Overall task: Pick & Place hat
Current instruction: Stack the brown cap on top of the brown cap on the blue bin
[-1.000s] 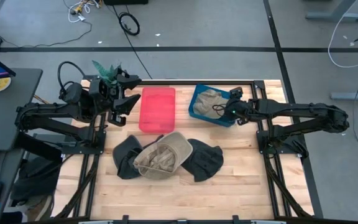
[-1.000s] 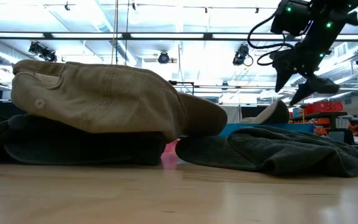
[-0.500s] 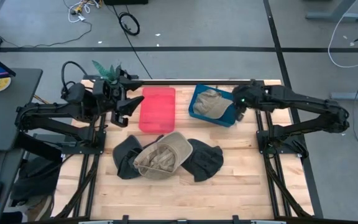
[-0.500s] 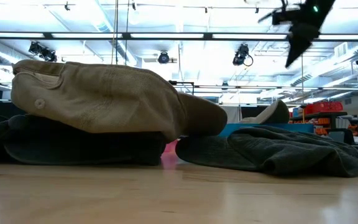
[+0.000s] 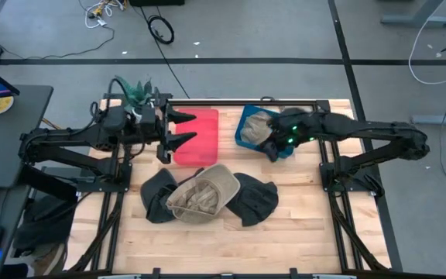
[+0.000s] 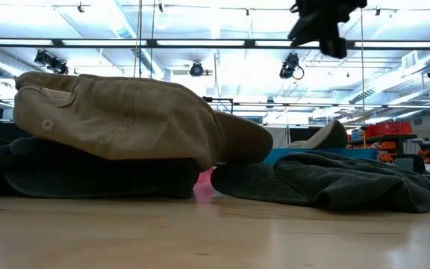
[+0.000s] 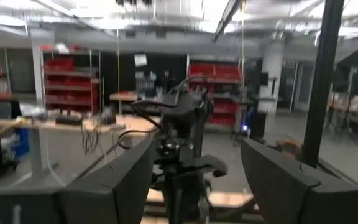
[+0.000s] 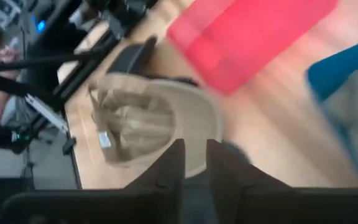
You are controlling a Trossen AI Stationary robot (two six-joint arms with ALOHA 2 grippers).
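One tan hat (image 5: 260,122) lies in the blue bin (image 5: 241,133) at the far right. A second tan hat (image 5: 204,194) rests crown-down on two dark hats (image 5: 155,195) (image 5: 255,200) in the middle of the table. My right gripper (image 5: 273,147) hovers high above the blue bin's near corner, shut, with nothing between its fingers (image 8: 169,165). It looks down toward the tan hat (image 8: 148,118) on the table. My left gripper (image 5: 183,128) hangs open over the left edge of the red bin (image 5: 200,136), fingers level and pointing toward the table's right.
The red bin sits at the far middle, next to the blue bin. Bare wooden table lies along the near edge (image 5: 207,248). Dark frame rails (image 5: 327,186) run down both sides of the table. In the low view the hats (image 6: 125,119) fill the foreground.
My right gripper has risen out of the blue bin, leaving the tan hat there. It has swung toward the table's left and near side and shut empty. My left gripper has moved toward the table's right, over the red bin's edge, and stays open.
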